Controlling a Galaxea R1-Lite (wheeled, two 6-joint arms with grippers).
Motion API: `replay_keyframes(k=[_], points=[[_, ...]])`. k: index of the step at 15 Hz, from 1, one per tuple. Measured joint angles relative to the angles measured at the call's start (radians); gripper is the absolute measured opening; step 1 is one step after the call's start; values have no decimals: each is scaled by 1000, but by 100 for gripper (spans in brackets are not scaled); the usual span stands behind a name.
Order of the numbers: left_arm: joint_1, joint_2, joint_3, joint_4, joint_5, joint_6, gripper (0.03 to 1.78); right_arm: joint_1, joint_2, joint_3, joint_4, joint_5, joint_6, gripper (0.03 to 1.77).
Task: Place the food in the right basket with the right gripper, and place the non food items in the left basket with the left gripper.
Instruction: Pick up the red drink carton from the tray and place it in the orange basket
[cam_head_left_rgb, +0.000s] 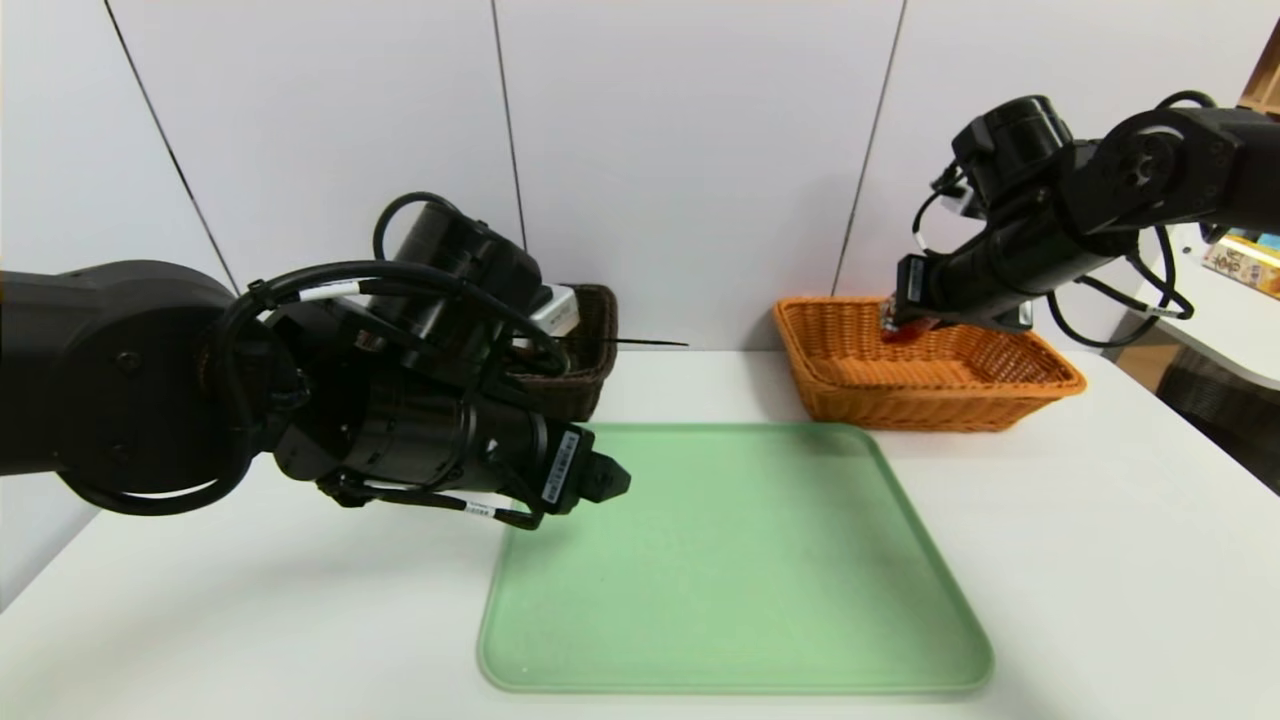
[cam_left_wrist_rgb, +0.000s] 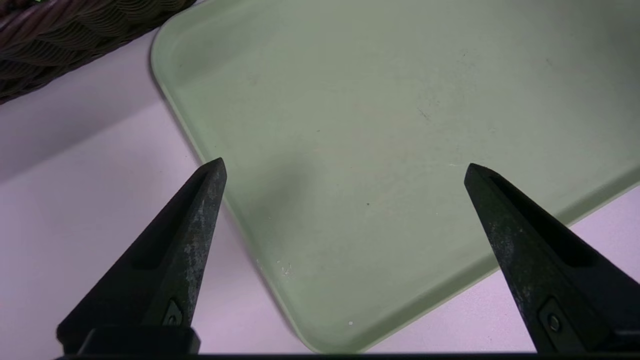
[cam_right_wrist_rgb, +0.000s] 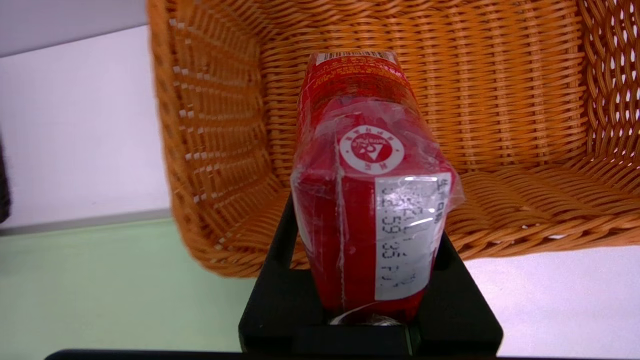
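Note:
My right gripper (cam_head_left_rgb: 905, 325) hangs over the near-left part of the orange wicker basket (cam_head_left_rgb: 1000, 390), shut on a red plastic-wrapped drink carton (cam_head_left_rgb: 897, 330). In the right wrist view the carton (cam_right_wrist_rgb: 365, 175) sits between the black fingers (cam_right_wrist_rgb: 280, 240), above the inside of the basket (cam_right_wrist_rgb: 215, 150). My left gripper (cam_head_left_rgb: 605, 478) hovers over the left part of the green tray (cam_head_left_rgb: 740, 560), open and holding nothing. Through the left wrist view its wide-apart fingertips (cam_left_wrist_rgb: 212, 175) frame the bare tray (cam_left_wrist_rgb: 400, 100). The dark brown basket (cam_head_left_rgb: 590, 380) stands behind the left arm, mostly hidden.
A thin dark strip (cam_head_left_rgb: 650, 343) pokes out from the left arm toward the right. The white table (cam_head_left_rgb: 1100, 560) runs to a white wall at the back. A side surface with boxes (cam_head_left_rgb: 1245, 262) lies at the far right.

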Motion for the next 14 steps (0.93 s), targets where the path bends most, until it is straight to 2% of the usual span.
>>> replay_keyframes(k=[6,7,10,14], points=[[0,11,0,0,0,0,169,-64,69,-3,-44,0,-30,38],[0,13,0,0,0,0,169,-68,71,-4,-44,1,-31,46],[-1,14,0,0,0,0,169,-73,76,-4,-42,2,-32,87],[-1,11,0,1,0,1,169,-73,71,-4,-39,13,-32,121]])
